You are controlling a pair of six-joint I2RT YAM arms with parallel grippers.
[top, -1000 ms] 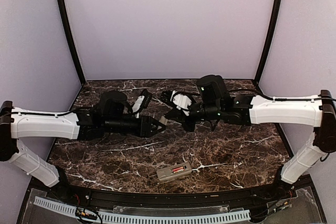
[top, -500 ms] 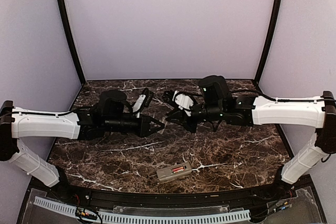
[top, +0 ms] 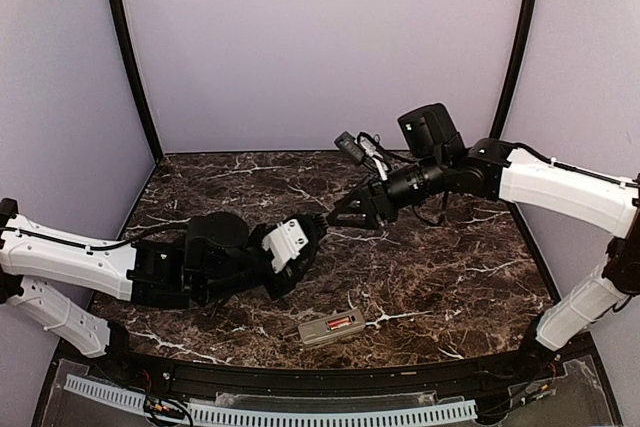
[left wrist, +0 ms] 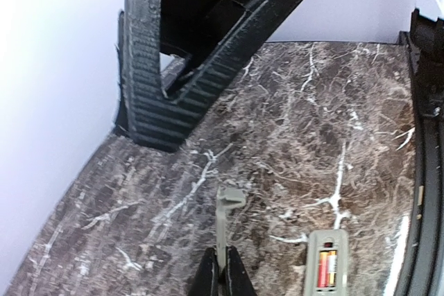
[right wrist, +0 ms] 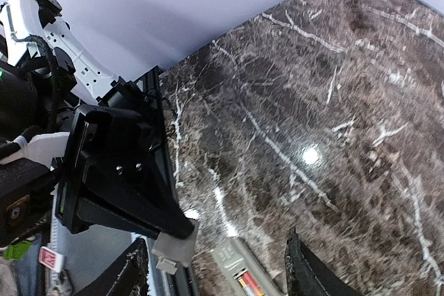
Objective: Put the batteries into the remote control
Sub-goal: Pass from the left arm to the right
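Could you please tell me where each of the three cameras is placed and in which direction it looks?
Top camera: fixed high behind the arms, looking down on the table; both arms show.
Left wrist: on the left arm, looking across the table at the right arm's fingers; the left gripper shows below, shut on a grey cover.
Right wrist: on the right arm, looking down toward the left arm; the open right gripper frames the bottom.
Shared: all three see the remote control with its batteries.
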